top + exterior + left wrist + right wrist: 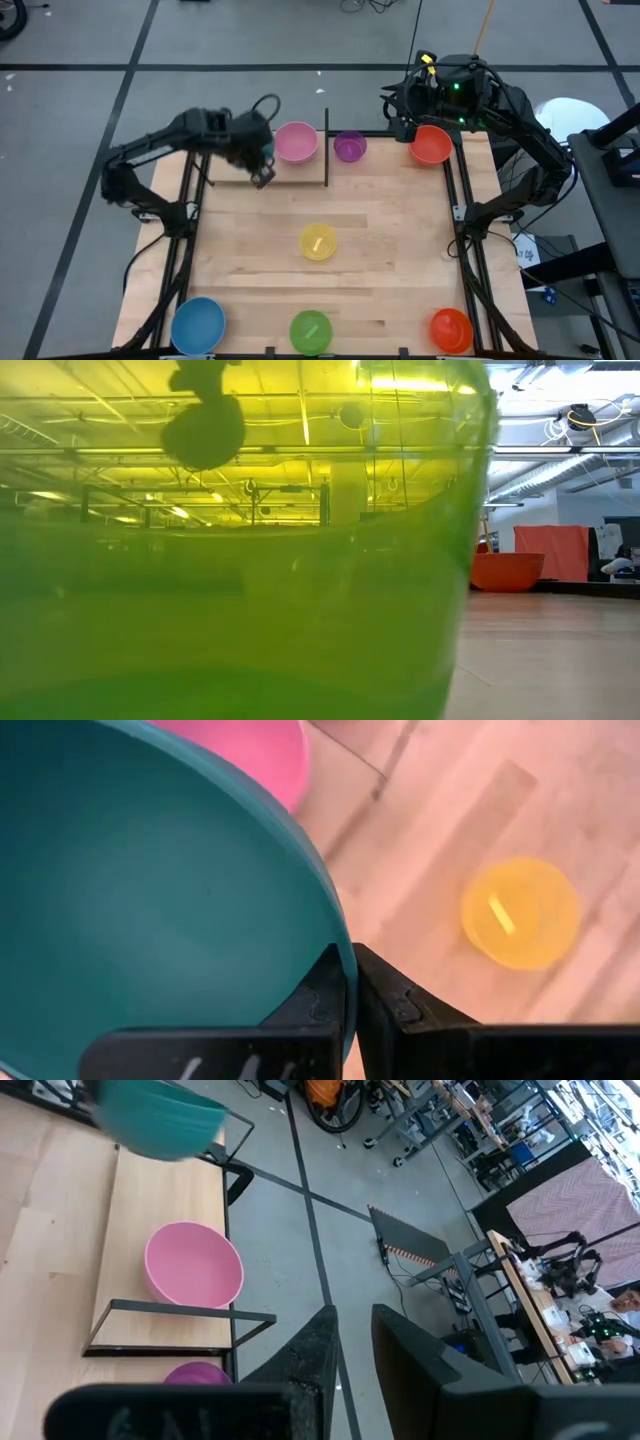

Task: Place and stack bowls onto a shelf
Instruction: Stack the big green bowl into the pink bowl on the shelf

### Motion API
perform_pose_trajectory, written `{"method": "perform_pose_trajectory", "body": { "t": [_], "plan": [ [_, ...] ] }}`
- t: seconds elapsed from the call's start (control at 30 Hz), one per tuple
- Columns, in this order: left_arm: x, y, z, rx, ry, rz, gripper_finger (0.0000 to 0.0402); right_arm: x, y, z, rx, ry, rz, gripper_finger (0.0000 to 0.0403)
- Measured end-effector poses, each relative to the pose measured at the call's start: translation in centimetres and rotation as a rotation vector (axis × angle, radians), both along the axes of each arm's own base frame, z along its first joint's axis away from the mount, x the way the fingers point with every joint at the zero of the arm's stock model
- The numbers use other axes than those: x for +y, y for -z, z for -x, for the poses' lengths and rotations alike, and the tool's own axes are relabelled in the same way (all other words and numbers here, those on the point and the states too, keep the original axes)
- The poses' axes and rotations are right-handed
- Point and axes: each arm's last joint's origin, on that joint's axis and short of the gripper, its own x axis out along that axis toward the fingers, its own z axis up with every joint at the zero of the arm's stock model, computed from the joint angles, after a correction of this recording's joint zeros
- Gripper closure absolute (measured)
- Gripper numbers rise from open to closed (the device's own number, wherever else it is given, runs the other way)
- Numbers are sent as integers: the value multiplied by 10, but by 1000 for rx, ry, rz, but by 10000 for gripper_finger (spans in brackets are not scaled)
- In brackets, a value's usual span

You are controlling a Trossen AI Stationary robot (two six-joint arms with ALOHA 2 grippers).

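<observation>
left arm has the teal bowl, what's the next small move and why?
Probably carry the teal bowl sideways over the pink bowl on the shelf and lower it in. The left gripper pinches the teal rim, held in the air beside the pink bowl.

We record bowls in plain single colours: teal (150,910), pink (296,141), purple (349,146), yellow (318,242), green (310,331), blue (198,325), red (431,144), orange (451,329). The shelf (160,1240) is light wood, black-framed.
</observation>
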Motion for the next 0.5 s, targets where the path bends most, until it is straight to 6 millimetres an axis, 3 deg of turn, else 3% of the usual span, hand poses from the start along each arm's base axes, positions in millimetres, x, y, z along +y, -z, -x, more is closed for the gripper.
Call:
{"method": "perform_pose_trajectory", "body": {
  "t": [0.2,0.5],
  "plan": [
    [46,1,-22,3,70,34,394,0,0,0,0,0,0,342],
    [92,31,-59,88,177,40,394,0,0,0,0,1,-1,342]
  ]
}}
